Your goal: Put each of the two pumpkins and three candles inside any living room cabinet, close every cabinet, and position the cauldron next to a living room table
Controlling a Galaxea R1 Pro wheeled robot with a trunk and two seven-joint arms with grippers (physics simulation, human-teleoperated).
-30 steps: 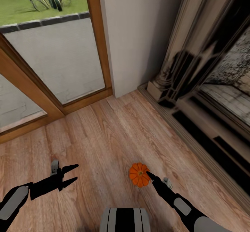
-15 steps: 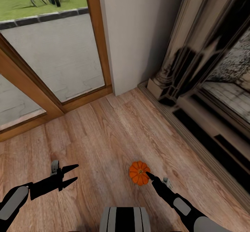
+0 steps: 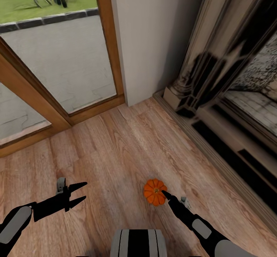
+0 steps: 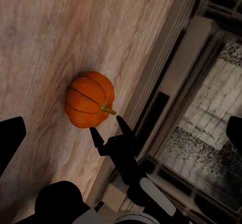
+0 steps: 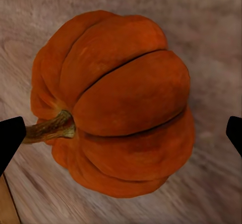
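- No brand, label or writing can be read on anything here, neither on the robot's arms nor on the surfaces around them.
- The pumpkin point(image 3: 154, 192) sits on the wooden floor point(image 3: 115, 145), just ahead of the right gripper point(image 3: 164, 192), whose dark tip comes right up to its near side; whether they touch I cannot tell.
- From the head view the right gripper looks like one dark point, so its spread is not clear there.
- The left wrist view fills that in: the right gripper point(image 4: 107, 128) shows two fingertips parted in a V, with the pumpkin point(image 4: 89, 99) just past the tips and its stem pointing toward them. Nothing is held.
- The right wrist view brings the pumpkin point(image 5: 113, 100) up close, ribbed, with a brown stem point(image 5: 50, 127) lying sideways. The two fingertips point(image 5: 10, 138) sit at the picture's opposite edges, spread wider than the pumpkin, which lies ahead of the gap between them.
- The left gripper point(image 3: 79, 193) hovers over bare floor, its two fingers parted, gripping nothing, well apart from the pumpkin.
- Beyond both grippers stand a wood-framed glass door point(image 3: 61, 60) and a white wall point(image 3: 154, 37). Off to the right gripper's outer side runs a dark fireplace surround point(image 3: 215, 95).
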